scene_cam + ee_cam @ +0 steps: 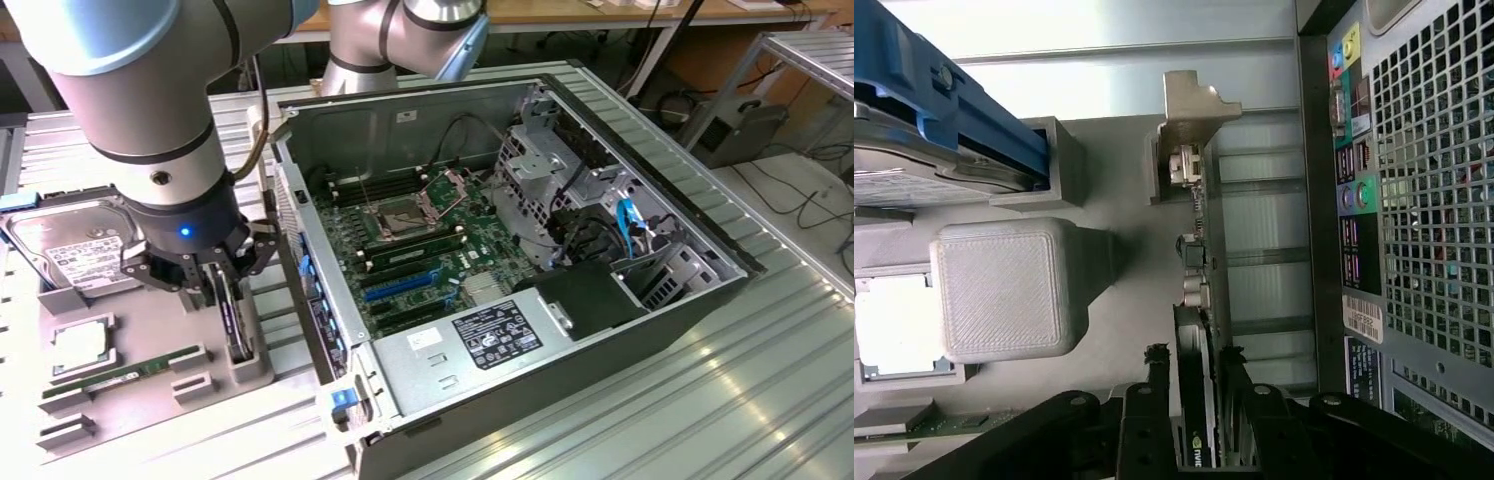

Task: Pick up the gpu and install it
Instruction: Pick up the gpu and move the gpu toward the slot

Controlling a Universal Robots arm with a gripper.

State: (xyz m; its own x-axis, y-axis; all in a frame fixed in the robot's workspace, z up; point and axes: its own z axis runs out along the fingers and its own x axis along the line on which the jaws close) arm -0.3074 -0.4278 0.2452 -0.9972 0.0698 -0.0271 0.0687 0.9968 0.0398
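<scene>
- Grey robot arm [140,110] points straight down over a grey holder tray [140,305] at the exterior view's left, just beside the open computer case [400,120].
- Its black gripper [224,288] sits low, straddling the gpu [238,332].
- In the wrist view its fingers [1157,410] are closing on the card's two flat faces, not yet pressed against them.
- The gpu stands on edge in a tray slot, outside the case, with its silvery bracket [1189,110] at the end away from the gripper.

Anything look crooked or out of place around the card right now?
Nothing stands out. The gpu stands on edge, straight in its grey holder, with the gripper down over it. The open computer case beside it looks intact.
</scene>
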